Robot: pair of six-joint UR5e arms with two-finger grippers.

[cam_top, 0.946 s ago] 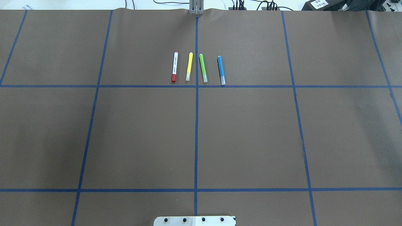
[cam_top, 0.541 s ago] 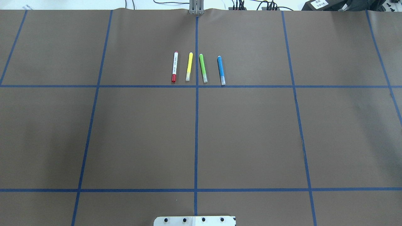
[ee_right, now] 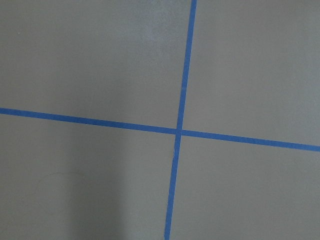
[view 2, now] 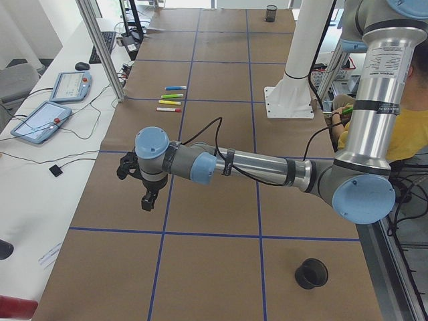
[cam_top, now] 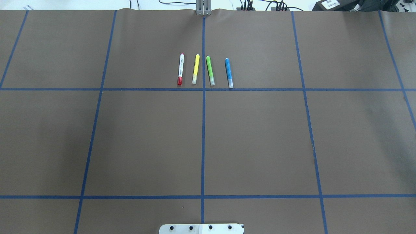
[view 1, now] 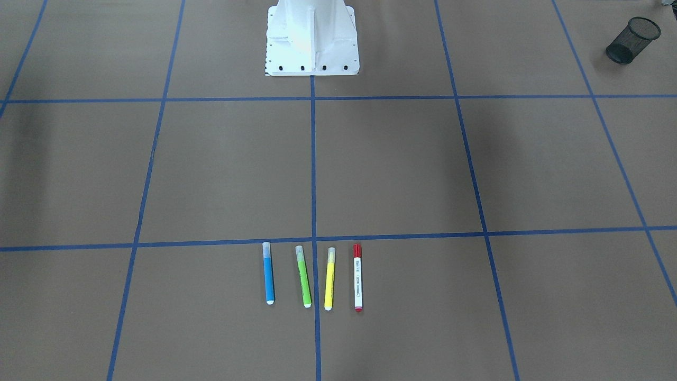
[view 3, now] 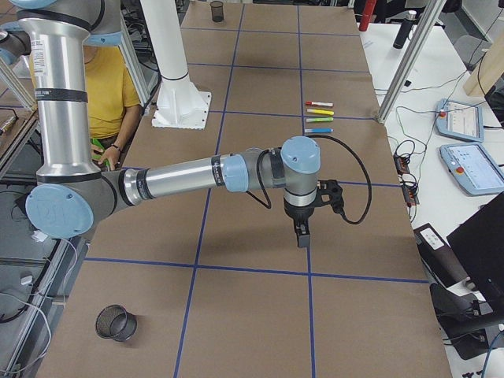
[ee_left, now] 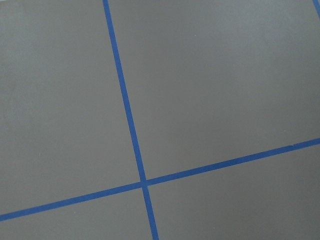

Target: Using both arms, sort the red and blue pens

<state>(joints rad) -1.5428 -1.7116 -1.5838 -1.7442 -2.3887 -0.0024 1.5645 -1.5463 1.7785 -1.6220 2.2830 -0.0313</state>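
The red pen (cam_top: 180, 69), white-barrelled with a red cap, lies at the left end of a row of markers in the overhead view. The blue pen (cam_top: 228, 72) lies at the row's right end. Both also show in the front-facing view, red pen (view 1: 358, 277) and blue pen (view 1: 268, 273). Only the side views show the arms. The left gripper (view 2: 148, 199) hangs over bare table, far from the pens. The right gripper (view 3: 302, 236) hangs likewise at the other end. I cannot tell whether either is open or shut.
A yellow marker (cam_top: 195, 69) and a green marker (cam_top: 210, 70) lie between the two pens. Black mesh cups (view 2: 312, 273) (view 3: 116, 323) stand near the table's ends. The white pedestal (view 1: 312, 37) stands at the robot's side. A person in yellow (view 3: 106, 87) sits beside it.
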